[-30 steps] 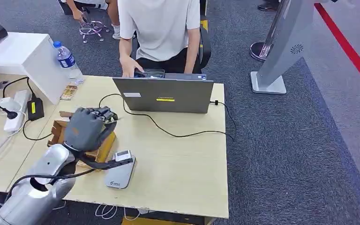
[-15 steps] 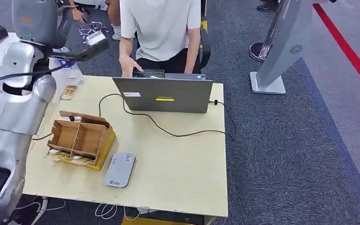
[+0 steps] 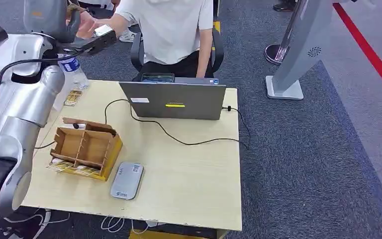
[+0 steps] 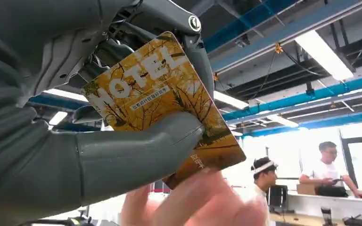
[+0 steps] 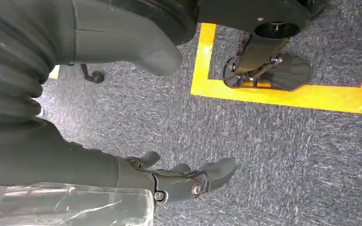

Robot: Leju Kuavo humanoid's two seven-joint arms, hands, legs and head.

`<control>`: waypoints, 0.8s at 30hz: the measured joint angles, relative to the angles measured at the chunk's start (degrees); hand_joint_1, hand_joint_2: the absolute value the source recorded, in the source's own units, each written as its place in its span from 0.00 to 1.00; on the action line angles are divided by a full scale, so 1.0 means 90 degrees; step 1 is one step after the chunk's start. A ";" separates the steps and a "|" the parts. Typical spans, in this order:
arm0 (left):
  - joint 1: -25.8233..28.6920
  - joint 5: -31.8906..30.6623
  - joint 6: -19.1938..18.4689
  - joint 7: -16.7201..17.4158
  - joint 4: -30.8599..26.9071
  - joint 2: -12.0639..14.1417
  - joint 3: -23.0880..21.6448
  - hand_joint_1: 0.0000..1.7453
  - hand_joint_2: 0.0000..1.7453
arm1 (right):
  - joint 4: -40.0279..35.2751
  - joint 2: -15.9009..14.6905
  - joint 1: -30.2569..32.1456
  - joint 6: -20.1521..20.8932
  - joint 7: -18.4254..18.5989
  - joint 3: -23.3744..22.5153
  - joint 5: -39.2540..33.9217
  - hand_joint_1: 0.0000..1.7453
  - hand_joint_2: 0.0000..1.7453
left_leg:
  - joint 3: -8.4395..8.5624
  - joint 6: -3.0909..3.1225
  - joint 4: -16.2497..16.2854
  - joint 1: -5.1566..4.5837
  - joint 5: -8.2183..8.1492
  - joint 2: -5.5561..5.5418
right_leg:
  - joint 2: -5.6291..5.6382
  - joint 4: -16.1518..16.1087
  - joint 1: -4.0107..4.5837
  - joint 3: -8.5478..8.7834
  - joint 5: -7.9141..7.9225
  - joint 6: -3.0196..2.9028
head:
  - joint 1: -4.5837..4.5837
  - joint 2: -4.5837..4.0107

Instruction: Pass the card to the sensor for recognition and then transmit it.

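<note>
Silver and grey, the robot's left arm rises along the left side of the head view, lifted high above the counter (image 3: 189, 174), a pale wooden surface. At its top the left hand (image 3: 47, 20) holds a card (image 3: 103, 31) out toward a person's hand (image 3: 85, 22), which reaches in and meets the card. The left wrist view shows this close up: the card (image 4: 160, 101) is yellow and orange with the word HOTEL printed in white, pinned between the thick grey thumb (image 4: 136, 146) and the darker fingers (image 4: 188, 42) behind it, while the person's blurred fingers (image 4: 188, 200) touch its lower edge. The person (image 3: 171, 30), in a white shirt, sits on a chair behind an open grey laptop (image 3: 174, 99) at the far edge of the counter. A black cable (image 3: 179, 139) trails from the laptop across the wood. Nearer the robot sits a brown cardboard box (image 3: 85, 148) with dividers, and just beside it, toward the front edge, lies the flat grey sensor (image 3: 127, 180). A water bottle (image 3: 74, 74) stands at the far left corner. In the right wrist view the right hand (image 5: 184, 181) hangs over dark grey carpet (image 5: 287, 155) crossed by yellow tape (image 5: 283, 96), holding nothing, its fingers loosely apart.
</note>
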 joint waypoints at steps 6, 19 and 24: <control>-0.0008 0.0194 -0.0010 -0.0104 0.0160 -0.0002 0.0002 0.00 1.00 | 0.0000 0.0000 0.0007 -0.0002 0.0000 0.0000 0.0019 0.00 1.00 | -0.0001 0.0000 0.0000 0.0000 0.0000 -0.0001 | -0.0001 0.0001 0.0000 0.0000 0.0000 0.0000 | 0.0000 0.0000; 0.1170 0.0753 -0.0331 -0.0464 -0.1024 0.0416 0.0000 0.00 1.00 | 0.0002 0.0000 0.0141 -0.0122 -0.0199 -0.0073 -0.0207 0.00 1.00 | -0.0001 -0.0001 -0.0005 -0.0001 -0.0002 0.0006 | 0.0008 0.0002 -0.0001 0.0000 -0.0003 -0.0001 | 0.0002 0.0000; 0.2957 0.0877 -0.0420 -0.0435 -0.3384 0.1277 0.0000 0.00 1.00 | 0.0002 0.0000 0.0328 -0.0182 -0.0294 -0.0279 -0.0330 0.00 1.00 | -0.0006 -0.0008 -0.0007 0.0003 -0.0016 0.0023 | 0.0022 0.0001 0.0001 -0.0015 -0.0016 -0.0003 | -0.0010 0.0000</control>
